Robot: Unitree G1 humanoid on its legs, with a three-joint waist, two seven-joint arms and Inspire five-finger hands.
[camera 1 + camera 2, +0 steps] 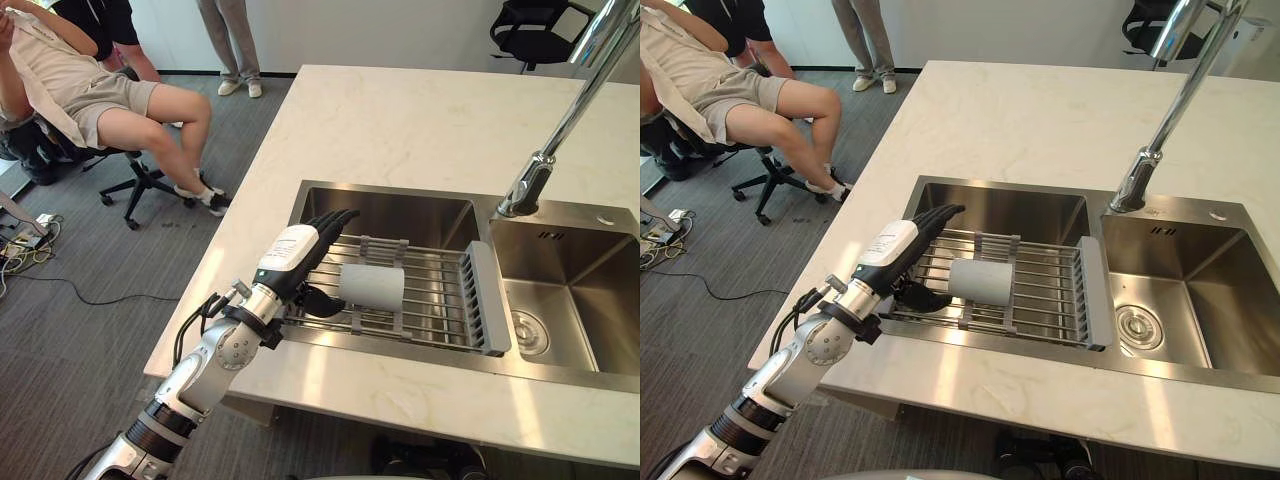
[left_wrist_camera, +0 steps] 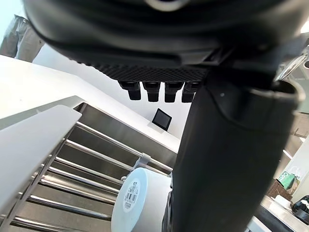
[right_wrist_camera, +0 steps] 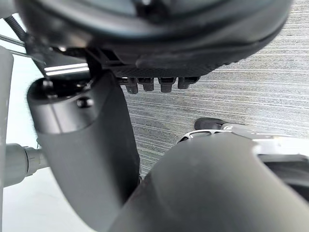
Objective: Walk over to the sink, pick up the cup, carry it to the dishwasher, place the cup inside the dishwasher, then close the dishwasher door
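Note:
A pale grey cup (image 1: 372,285) lies on its side on a wire drying rack (image 1: 440,295) set across the left basin of the steel sink (image 1: 400,215). My left hand (image 1: 300,250) hovers over the rack's left end, just left of the cup, with its fingers straight and its thumb (image 1: 318,300) reaching toward the cup's base. The hand is open and holds nothing. In the left wrist view the cup's labelled bottom (image 2: 133,198) shows past the thumb (image 2: 227,159). My right hand (image 3: 82,150) shows in its own wrist view over grey carpet, fingers straight.
A tall chrome faucet (image 1: 560,130) rises between the basins, and the right basin (image 1: 570,290) has a drain. The pale marble counter (image 1: 420,120) surrounds the sink. A person sits on an office chair (image 1: 130,180) at the left, another person stands at the back, and cables lie on the carpet.

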